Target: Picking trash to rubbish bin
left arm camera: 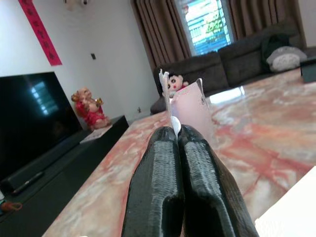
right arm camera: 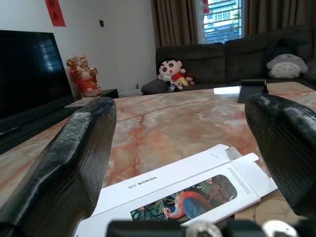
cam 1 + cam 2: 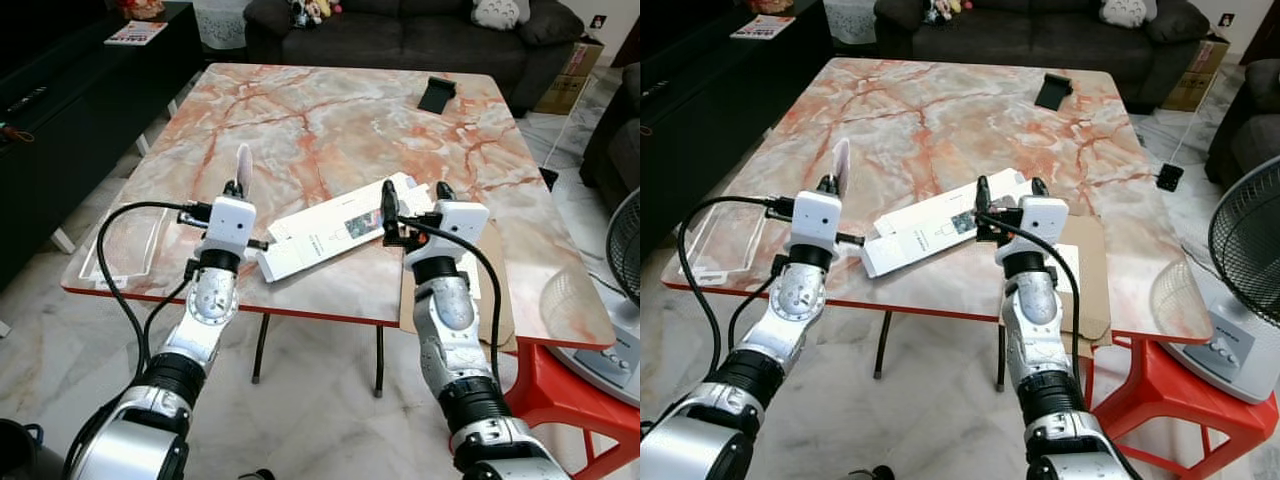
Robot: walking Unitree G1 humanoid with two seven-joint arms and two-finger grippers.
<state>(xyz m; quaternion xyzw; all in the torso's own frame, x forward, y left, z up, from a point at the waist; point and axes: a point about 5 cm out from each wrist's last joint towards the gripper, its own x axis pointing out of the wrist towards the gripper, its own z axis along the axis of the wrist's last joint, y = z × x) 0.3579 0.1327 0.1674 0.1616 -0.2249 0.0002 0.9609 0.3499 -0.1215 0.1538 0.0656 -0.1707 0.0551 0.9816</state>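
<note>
Left gripper jaws clenched on pale wrapper scrap, right gripper jaws released, white flattened box between them on tabletop.

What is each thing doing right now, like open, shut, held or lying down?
Left tool: shut on the wrapper scrap.
Wrapper scrap: held upright above the table.
Right tool: open, over the white box.
White box: lying flat, end flap open.
Black phone stand: standing, far side.

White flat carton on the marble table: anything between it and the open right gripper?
Nothing visible. The right gripper hangs open just short of the white flat carton, with bare marble table beyond. The left gripper is shut on a pale scrap.
</note>
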